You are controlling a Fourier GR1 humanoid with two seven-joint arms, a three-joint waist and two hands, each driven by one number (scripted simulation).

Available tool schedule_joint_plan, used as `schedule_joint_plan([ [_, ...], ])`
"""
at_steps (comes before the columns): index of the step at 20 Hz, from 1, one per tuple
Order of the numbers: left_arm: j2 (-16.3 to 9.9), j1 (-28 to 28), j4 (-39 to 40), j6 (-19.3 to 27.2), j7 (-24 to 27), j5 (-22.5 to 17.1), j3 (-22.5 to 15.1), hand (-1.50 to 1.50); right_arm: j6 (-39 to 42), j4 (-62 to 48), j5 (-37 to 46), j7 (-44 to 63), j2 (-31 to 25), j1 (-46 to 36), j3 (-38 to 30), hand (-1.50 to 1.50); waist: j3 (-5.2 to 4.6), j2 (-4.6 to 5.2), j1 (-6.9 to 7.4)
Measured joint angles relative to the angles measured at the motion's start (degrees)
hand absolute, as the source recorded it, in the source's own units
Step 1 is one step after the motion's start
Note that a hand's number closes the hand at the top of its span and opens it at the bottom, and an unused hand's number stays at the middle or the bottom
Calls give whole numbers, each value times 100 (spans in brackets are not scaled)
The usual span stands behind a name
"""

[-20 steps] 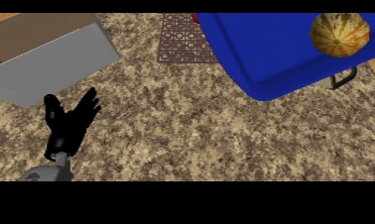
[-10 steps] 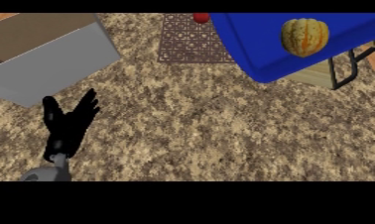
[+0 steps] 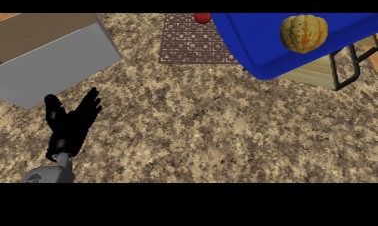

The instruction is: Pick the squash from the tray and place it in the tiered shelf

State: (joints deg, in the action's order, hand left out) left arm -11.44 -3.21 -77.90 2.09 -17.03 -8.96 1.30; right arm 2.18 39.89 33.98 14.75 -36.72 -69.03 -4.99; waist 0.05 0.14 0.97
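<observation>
Speckled, granite-like table (image 3: 221,130). A ribbed orange-green squash (image 3: 303,33) sits in the smooth blue tray (image 3: 251,45) at upper right. The left robot hand (image 3: 70,122) rests low-left, fingers spread, holding nothing. A patterned mat (image 3: 193,45) lies beside the tray.

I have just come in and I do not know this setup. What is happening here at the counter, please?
Nothing is being held at this moment. The squash lies on the blue tray at the upper right, and no hand touches it. The left hand rests open at the lower left, fingers up. The right hand is not in view. Part of a wooden shelf with a black frame shows beside the tray. A small red object sits on a patterned mat.
</observation>
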Motion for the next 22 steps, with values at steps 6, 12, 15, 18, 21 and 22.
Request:
schedule_joint_plan([
  [6, -49, 81, 15, -78, 45, -7, 76, 0, -213, -127, -121, 201, 30, -140, -342, -150, -4, 0, -8],
  [12, -7, -34, 92, -49, 24, 42, 81, 0, -653, -97, -626, 298, 198, -188, -967, -150, -3, -2, -34],
  [15, 37, -68, 100, -26, 5, 62, 67, 0, -739, -107, -935, 287, 190, -280, -1297, -150, -4, -1, -30],
  [18, 49, 48, -3, -26, 14, 92, 39, 0, -817, -49, -1271, 311, 167, -326, -1635, -150, -3, -9, -30],
  [21, 18, 14, 89, -91, 47, 49, 108, 0, -1064, -45, -1474, 275, 92, -331, -1914, -150, -3, -1, -33],
  [22, 11, 59, 39, -104, 26, 50, 98, 0, -1177, -5, -1490, 351, 54, -348, -1966, -150, -4, -6, -36],
])
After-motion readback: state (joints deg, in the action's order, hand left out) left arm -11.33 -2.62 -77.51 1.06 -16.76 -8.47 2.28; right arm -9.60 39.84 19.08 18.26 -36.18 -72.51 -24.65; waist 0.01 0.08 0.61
